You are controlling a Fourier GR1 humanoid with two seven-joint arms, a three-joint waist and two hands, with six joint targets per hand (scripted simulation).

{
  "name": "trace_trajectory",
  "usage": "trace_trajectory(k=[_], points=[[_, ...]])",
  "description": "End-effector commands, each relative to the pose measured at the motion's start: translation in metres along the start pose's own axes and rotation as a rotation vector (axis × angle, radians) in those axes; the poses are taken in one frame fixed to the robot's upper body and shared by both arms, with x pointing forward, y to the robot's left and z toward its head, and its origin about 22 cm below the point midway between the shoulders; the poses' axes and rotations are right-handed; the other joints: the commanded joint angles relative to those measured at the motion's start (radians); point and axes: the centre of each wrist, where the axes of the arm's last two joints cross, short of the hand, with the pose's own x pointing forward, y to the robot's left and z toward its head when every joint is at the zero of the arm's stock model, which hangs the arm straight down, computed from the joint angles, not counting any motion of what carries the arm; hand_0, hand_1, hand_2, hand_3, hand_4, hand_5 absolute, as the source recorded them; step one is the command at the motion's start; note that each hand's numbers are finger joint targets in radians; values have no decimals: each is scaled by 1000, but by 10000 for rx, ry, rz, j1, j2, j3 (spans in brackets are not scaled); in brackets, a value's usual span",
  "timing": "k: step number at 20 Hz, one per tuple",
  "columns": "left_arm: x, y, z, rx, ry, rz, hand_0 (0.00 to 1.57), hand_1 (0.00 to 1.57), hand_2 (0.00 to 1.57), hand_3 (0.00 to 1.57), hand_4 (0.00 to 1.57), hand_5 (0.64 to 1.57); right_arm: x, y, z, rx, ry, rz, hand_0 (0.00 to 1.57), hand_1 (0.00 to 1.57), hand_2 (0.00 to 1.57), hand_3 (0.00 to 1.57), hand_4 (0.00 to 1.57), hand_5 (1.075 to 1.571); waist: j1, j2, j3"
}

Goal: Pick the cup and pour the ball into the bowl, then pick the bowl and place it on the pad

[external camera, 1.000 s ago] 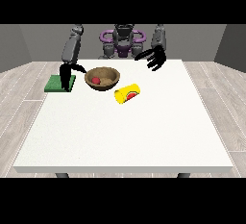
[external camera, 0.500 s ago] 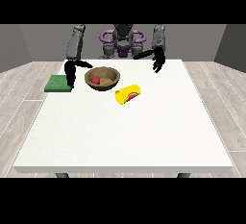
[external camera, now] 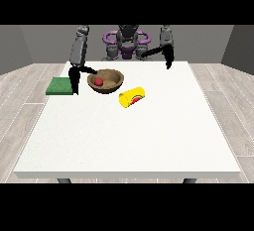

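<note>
Plainly the pouring is done: the one red ball lies inside the one wooden bowl, and the one yellow cup rests on its side on the white table, just beside the bowl on the camera's side. The step in hand, as I judge it, is picking up the bowl to carry it to the single green pad, which lies flat at the table's edge on the view's left, near the bowl but not touching it. The hand at the view's left hangs between pad and bowl, with one dark finger or thumb reaching towards the bowl's rim; whether the fingers are closed on that rim or merely beside it I cannot tell. The hand at the view's right is raised well apart from everything, holding nothing (how its fingers lie I cannot tell either). To do the step well, the rim should be taken between thumb and fingers, the bowl lifted level so the ball stays in, moved the short way sideways and set down squarely on the pad.
</note>
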Motion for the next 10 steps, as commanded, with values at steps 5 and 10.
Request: trace_trajectory(k=[5,10], points=[[16,-11,2,-555,-314,76,0,0,0,0,0,1559,-13,9,2,-817,539,-639,0,0,0,0,227,1532,909,376,326],[-6,-12,14,-236,519,39,0,0,0,0,0,1563,-13,51,-14,-292,1109,-832,0,0,0,0,357,1545,227,-393,312]])
